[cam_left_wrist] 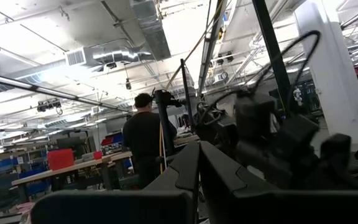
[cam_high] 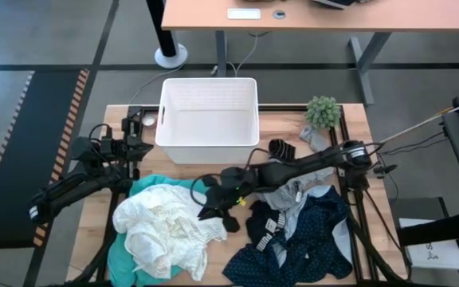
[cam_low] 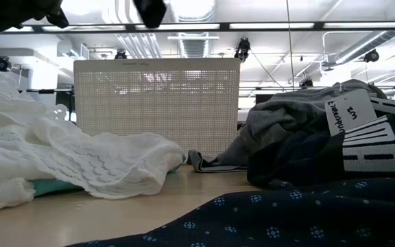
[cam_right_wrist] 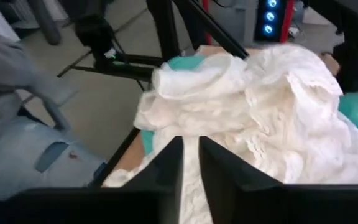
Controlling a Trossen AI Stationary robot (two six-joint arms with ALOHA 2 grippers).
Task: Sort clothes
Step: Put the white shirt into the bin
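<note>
Two arms are available; I work with the right gripper (cam_high: pixel 217 203), fingers nearly together and holding nothing, extended to table centre. White garment (cam_high: pixel 170 227) lies just beside it at 8 o'clock, heaped on teal cloth (cam_high: pixel 122 255), with no clear long axis. Left gripper (cam_high: pixel 147 146) waits at 11 o'clock, farther off, fingers together.

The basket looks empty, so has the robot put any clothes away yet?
Not yet. The white basket holds nothing. The right gripper hovers beside the white garment, fingers nearly closed with nothing in them. The left gripper waits by the table's left edge, shut. The teal garment, the navy dotted garment and the grey one remain piled.
</note>
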